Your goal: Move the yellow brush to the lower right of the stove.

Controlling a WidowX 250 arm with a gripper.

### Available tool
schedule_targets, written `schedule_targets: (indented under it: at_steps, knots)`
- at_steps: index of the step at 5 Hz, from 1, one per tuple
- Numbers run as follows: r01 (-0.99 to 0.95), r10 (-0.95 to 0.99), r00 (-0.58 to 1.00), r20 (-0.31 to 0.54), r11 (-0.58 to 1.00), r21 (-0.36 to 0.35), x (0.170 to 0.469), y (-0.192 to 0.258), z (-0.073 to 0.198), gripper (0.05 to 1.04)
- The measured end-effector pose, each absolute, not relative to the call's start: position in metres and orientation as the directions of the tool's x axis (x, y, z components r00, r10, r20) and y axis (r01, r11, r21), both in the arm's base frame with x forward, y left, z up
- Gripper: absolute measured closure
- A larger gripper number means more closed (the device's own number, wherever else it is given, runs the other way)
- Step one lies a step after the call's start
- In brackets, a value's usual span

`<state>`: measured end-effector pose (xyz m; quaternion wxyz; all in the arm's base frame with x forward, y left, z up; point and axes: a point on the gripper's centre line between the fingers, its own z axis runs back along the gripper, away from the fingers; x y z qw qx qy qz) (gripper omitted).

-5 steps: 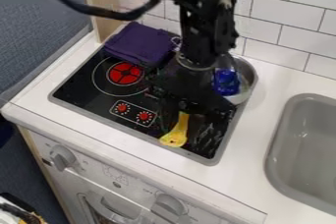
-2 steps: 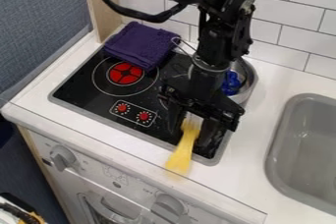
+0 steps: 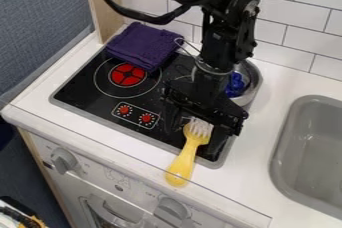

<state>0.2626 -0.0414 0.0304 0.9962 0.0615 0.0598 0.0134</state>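
Note:
The black gripper (image 3: 194,140) hangs over the lower right part of the stove (image 3: 142,133), its two fingers apart on either side of the yellow brush. The brush (image 3: 186,159) has its head with pale bristles between and below the fingers, over the stove's lower right corner. Its handle slants down and left across the stove's front rim, with the rounded end over the white counter near the front edge. Whether the fingers touch the brush head cannot be told.
A folded purple cloth (image 3: 141,45) lies at the stove's back left. A metal pot (image 3: 250,88) with a blue object (image 3: 235,84) stands behind the arm at the back right. A grey sink (image 3: 312,149) is at the right.
The gripper has shifted right and toward the front. The brush has moved forward, its handle now past the stove's front rim, and its bristles have come into sight.

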Motion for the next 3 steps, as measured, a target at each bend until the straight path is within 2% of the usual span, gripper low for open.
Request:
schedule_targets:
  at_steps: [2, 3]
  knots:
    - [-0.019, 0.017, 0.999, 0.03, 0.999, 0.045, 0.256, -0.035, 0.059, 0.083]
    - [0.022, -0.022, 0.997, 0.07, 1.0, 0.01, 0.257, -0.037, 0.066, 0.083]
